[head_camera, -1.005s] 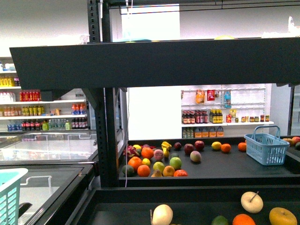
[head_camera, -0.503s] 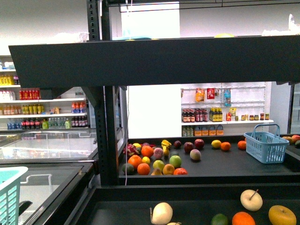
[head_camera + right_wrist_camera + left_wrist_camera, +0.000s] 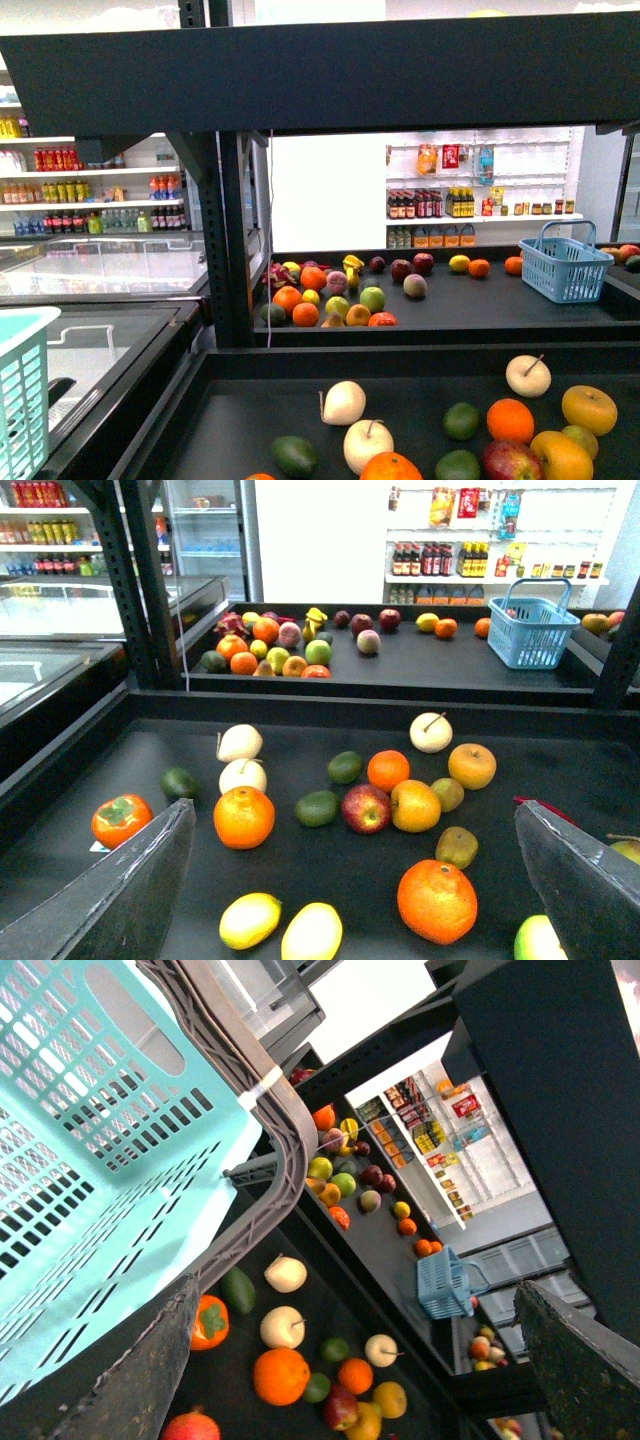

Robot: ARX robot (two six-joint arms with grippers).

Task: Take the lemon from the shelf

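Two lemons lie between the right fingers (image 3: 110, 900), touching neither.

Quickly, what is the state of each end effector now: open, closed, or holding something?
Left end effector: open, holding nothing.
Right end effector: open, holding nothing.

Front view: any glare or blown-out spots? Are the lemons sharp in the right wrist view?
Front view: white wall at the back is blown out, freezer glass glares. Right wrist view: both lemons sharp, evenly lit.
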